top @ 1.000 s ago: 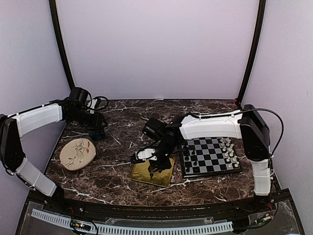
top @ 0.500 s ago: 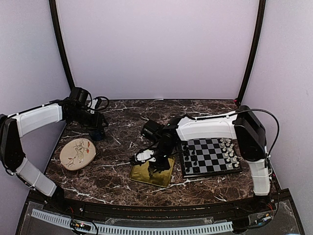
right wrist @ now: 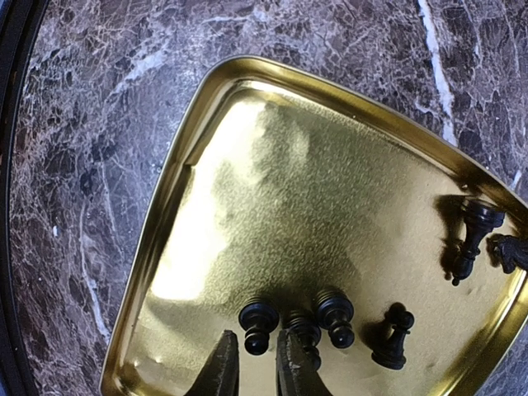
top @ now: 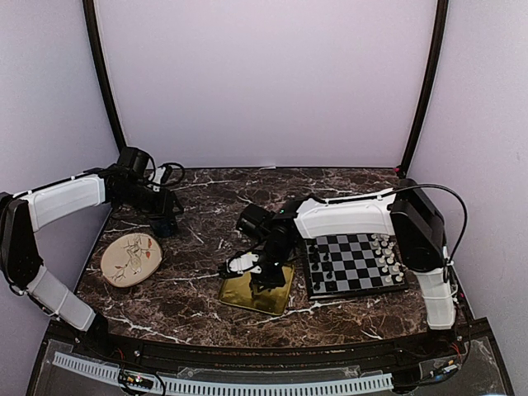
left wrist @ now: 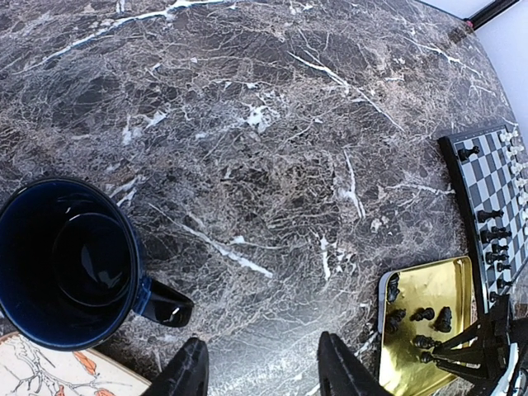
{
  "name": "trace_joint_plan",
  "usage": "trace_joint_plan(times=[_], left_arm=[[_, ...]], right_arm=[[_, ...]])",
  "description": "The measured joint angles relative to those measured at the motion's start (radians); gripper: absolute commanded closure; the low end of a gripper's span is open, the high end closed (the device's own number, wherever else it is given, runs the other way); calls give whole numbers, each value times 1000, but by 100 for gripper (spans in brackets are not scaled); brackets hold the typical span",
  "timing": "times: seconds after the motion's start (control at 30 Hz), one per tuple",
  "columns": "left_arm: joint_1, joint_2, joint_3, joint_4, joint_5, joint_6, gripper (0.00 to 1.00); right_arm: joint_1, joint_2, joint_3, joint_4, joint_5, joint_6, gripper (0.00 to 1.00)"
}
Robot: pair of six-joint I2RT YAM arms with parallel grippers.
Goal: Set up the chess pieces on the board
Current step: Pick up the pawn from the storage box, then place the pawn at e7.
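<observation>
The right gripper (right wrist: 256, 353) is hanging low over the one gold tray (right wrist: 330, 190) near the desk's front edge. Its fingers are parted only narrowly and are gripping nothing, with one finger just beside a black piece. Six black chess pieces (right wrist: 334, 319) are sitting in the tray. The one board (top: 355, 262) is lying by the right edge, bearing pieces too small to count. The left gripper (left wrist: 262, 363) is about half open and empty beside one blue mug (left wrist: 70, 264).

A blue mug (left wrist: 70, 264) sits beside a floral plate (top: 130, 257), with a gold tray (right wrist: 289, 190) apart.
</observation>
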Motion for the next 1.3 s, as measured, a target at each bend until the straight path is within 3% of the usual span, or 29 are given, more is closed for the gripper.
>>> trace_joint_plan(times=[0.47,0.67,1.3], left_arm=[[0,3,0,0,11,0,53],[0,8,0,0,21,0,53],[0,22,0,0,29,0,52]], right_arm=[[6,25,42,-4,-4,8,89],[6,25,44,-10,-10,11,97],[-43,13,91,-90,-160,12,98]])
